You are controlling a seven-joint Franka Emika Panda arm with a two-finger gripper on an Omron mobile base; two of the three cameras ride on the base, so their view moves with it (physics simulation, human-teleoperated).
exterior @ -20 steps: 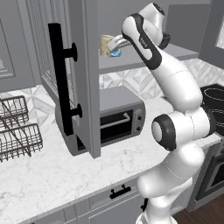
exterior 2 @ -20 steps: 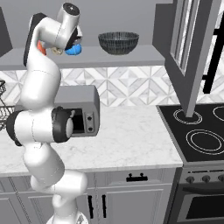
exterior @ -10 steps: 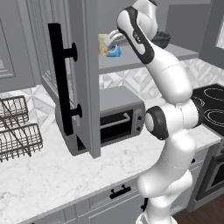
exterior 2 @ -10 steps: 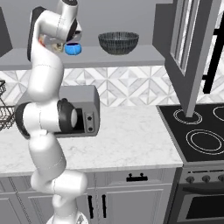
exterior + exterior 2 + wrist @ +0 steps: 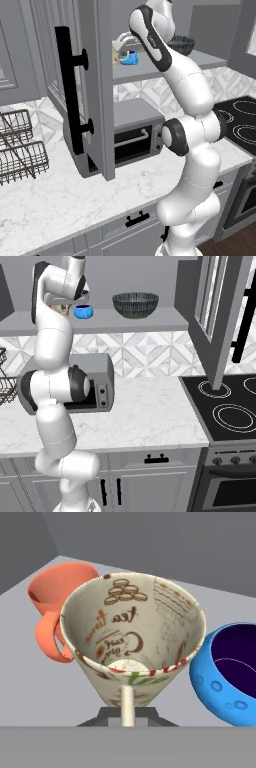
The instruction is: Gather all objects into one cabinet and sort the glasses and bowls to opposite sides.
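My gripper (image 5: 128,714) is shut on the cream mug (image 5: 132,632), whose handle stands between the fingertips, and the patterned cup sits just above the grey shelf (image 5: 150,318). The orange cup (image 5: 55,597) stands behind it on one side. The bright-blue vessel (image 5: 232,672) is close on the other side. From the left base the mug (image 5: 120,44) sits next to the blue vessel (image 5: 131,59), inside the grey cabinet with its open door (image 5: 95,85). The wide dark-grey bowl (image 5: 135,304) rests further right on the same shelf, apart from the blue vessel (image 5: 83,311).
A long black bar handle (image 5: 67,90) runs down the open door. Below the shelf a toaster oven (image 5: 135,130) stands on the marble counter. A wire dish rack (image 5: 20,150) is at the left and a black stove (image 5: 230,406) at the right. A second open door (image 5: 220,316) hangs at the right.
The arm's elbow has swung upward and the arm now stands straighter. The hand with the mug has stayed at the shelf by the blue vessel, shifting only slightly.
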